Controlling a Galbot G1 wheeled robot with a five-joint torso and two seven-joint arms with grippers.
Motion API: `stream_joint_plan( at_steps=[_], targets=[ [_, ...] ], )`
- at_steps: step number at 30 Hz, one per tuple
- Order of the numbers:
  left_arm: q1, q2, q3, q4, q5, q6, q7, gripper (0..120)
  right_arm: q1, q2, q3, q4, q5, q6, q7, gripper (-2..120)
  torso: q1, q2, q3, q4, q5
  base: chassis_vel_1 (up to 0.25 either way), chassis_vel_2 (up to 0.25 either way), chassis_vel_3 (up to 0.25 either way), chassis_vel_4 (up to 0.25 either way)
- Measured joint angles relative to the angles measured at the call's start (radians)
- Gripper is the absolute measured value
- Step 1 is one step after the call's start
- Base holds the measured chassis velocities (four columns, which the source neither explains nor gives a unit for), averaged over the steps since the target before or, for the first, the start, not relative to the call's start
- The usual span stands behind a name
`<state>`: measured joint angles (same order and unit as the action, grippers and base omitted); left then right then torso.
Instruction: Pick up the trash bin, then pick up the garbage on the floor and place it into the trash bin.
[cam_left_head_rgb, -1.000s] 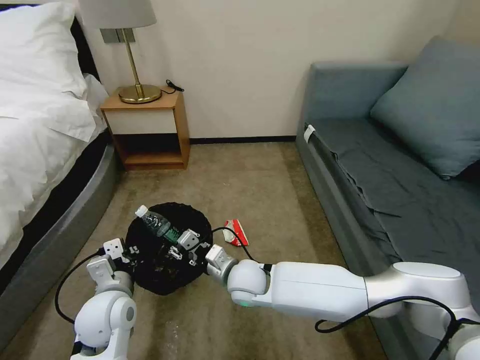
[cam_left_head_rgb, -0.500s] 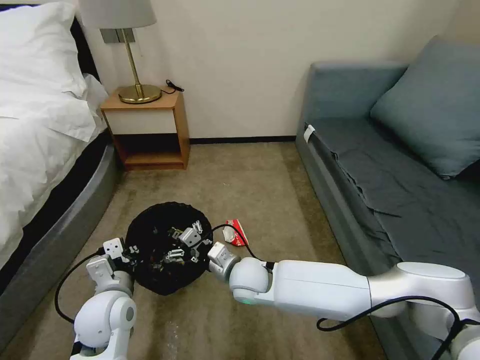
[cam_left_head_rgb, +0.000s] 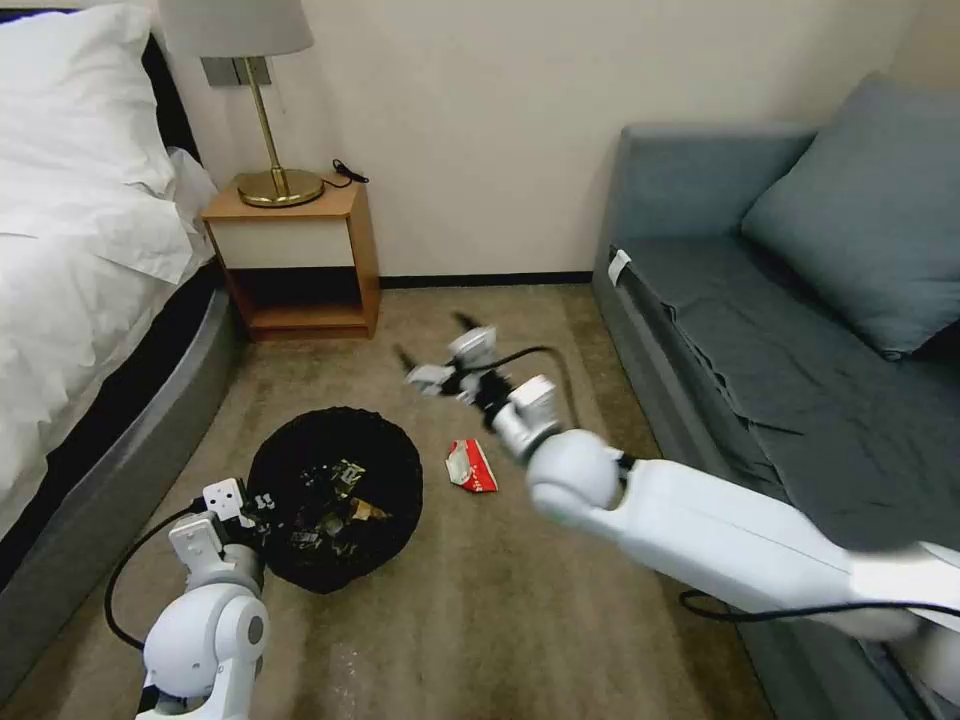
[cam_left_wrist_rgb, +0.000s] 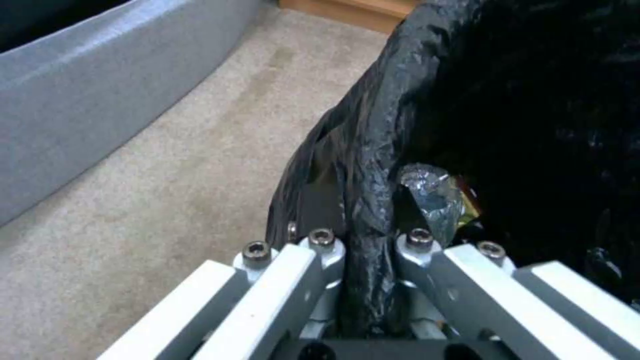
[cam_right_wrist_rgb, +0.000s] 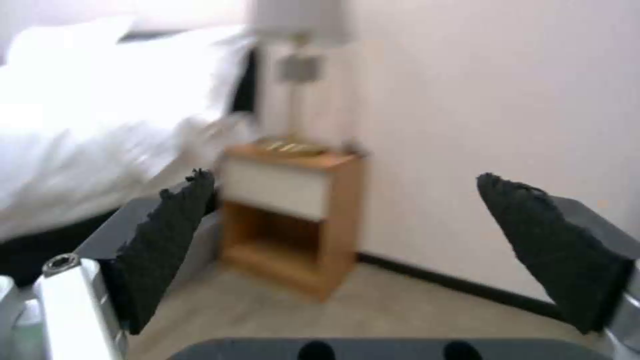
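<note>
While the trash bin (cam_left_head_rgb: 335, 495) is held off the floor (cam_left_head_rgb: 520, 620) with litter inside, the left pincer (cam_left_wrist_rgb: 370, 250) is clamped on its bag-lined rim. A red-and-white wrapper (cam_left_head_rgb: 470, 466) lies just beside the bin. The right pincer (cam_left_head_rgb: 450, 362) hangs above the carpet, jaws spread and empty; it should descend straight over the wrapper, pinching across its crumpled middle.
</note>
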<state>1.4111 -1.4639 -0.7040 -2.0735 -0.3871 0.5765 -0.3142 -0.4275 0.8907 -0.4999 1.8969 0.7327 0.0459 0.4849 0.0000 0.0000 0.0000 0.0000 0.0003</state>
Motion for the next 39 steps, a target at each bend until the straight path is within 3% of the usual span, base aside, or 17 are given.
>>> stream_joint_plan(
  at_steps=[3, 6, 8, 11, 12, 15, 17, 20, 28, 39],
  targets=[
    [0.010, -0.001, -0.012, 0.000, -0.001, -0.010, 0.001, 3, -0.113, -0.047, 0.132, 0.078, -0.028, -0.008, 0.028, 100, 0.000, 0.000, 0.000, -0.0010, 0.0001, 0.000, 0.000, 0.000, 0.000],
    [0.027, -0.009, -0.035, -0.005, 0.004, -0.028, 0.001, 3, -0.323, -0.066, 0.349, 0.196, -0.102, -0.038, 0.070, 100, 0.000, 0.000, 0.000, 0.0006, -0.0002, 0.000, 0.000, 0.000, 0.000],
    [0.027, -0.009, -0.035, -0.005, 0.004, -0.029, 0.001, 3, -0.368, -0.064, 0.387, 0.213, -0.116, -0.045, 0.075, 100, 0.000, 0.000, 0.000, 0.0006, -0.0003, 0.000, 0.000, 0.000, 0.000],
    [0.024, -0.008, -0.033, -0.005, 0.009, -0.032, 0.002, 3, -0.669, -0.015, 0.594, 0.308, -0.224, -0.082, 0.109, 100, 0.000, 0.000, 0.000, -0.0004, -0.0002, 0.000, 0.000, 0.000, 0.000],
    [0.024, -0.008, -0.033, -0.005, 0.009, -0.032, 0.002, 3, -0.669, -0.015, 0.594, 0.308, -0.224, -0.082, 0.109, 100, 0.000, 0.000, 0.000, -0.0004, -0.0002, 0.000, 0.000, 0.000, 0.000],
    [0.025, -0.006, -0.030, -0.004, 0.014, -0.033, 0.003, 3, -0.869, 0.048, 0.659, 0.345, -0.309, -0.088, 0.120, 100, 0.000, 0.000, 0.000, -0.0003, -0.0001, 0.000, 0.000, 0.000, 0.000],
    [0.025, -0.006, -0.030, -0.004, 0.014, -0.033, 0.003, 3, -0.869, 0.048, 0.659, 0.345, -0.309, -0.088, 0.120, 100, 0.000, 0.000, 0.000, -0.0003, -0.0001, 0.000, 0.000, 0.000, 0.000],
    [0.026, -0.006, -0.025, -0.005, 0.015, -0.036, 0.005, 3, -1.025, 0.174, 0.680, 0.353, -0.467, -0.042, 0.093, 100, 0.000, 0.000, 0.000, -0.0003, -0.0003, 0.000, 0.000, 0.000, 0.000],
    [0.030, -0.008, -0.026, -0.022, 0.015, -0.035, 0.005, 3, -1.112, 0.298, 0.655, 0.339, -0.592, 0.025, 0.032, 100, 0.000, 0.000, 0.000, 0.0000, -0.0004, 0.000, 0.000, 0.000, 0.000],
    [0.039, -0.013, -0.040, -0.046, 0.017, -0.031, 0.003, 3, -1.097, 0.315, 0.620, 0.308, -0.615, 0.049, 0.009, 100, 0.000, 0.000, 0.000, 0.0000, -0.0004, -0.027, 0.029, 0.021, -0.025]
  ],
)
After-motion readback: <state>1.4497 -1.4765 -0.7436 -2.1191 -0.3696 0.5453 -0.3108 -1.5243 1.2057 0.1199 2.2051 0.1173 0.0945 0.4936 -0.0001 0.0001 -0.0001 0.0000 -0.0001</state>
